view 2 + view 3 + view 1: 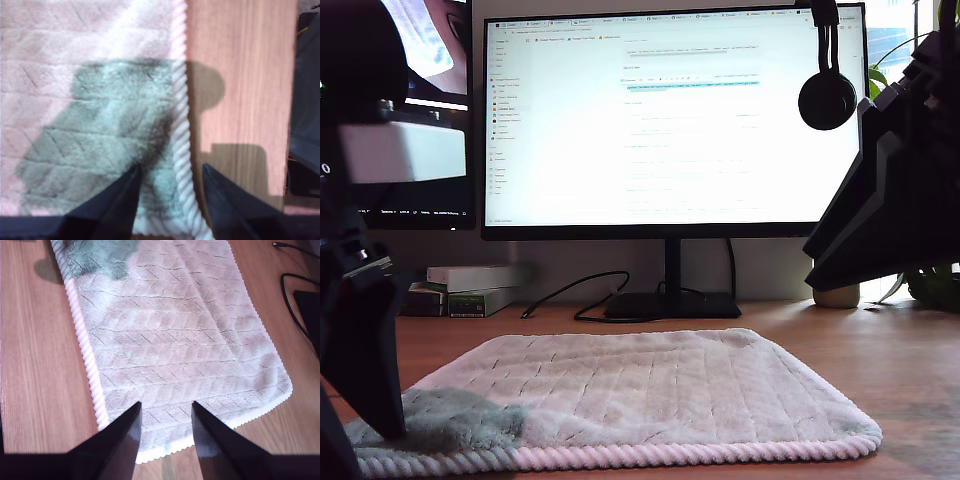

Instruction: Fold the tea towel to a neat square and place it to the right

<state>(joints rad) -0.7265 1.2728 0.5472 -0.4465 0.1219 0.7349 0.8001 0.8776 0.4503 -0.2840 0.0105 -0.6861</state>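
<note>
— Where was the tea towel (650,395)?

— Flat on your surface (910,370), unfolded. Your first end effector (170,192) straddled the corded hem (181,125), prongs apart; your second end effector (165,422) hung open over an end.

— Risk?

— A shallow pinch could have caught only the hem, which might then have slipped free.

I see one tea towel (640,395) on the surface (910,370). I have two end effectors, my first end effector (170,175) and my second end effector (166,410). There are two screens, one pair of headphones (827,95) and three small boxes (470,288).
</note>
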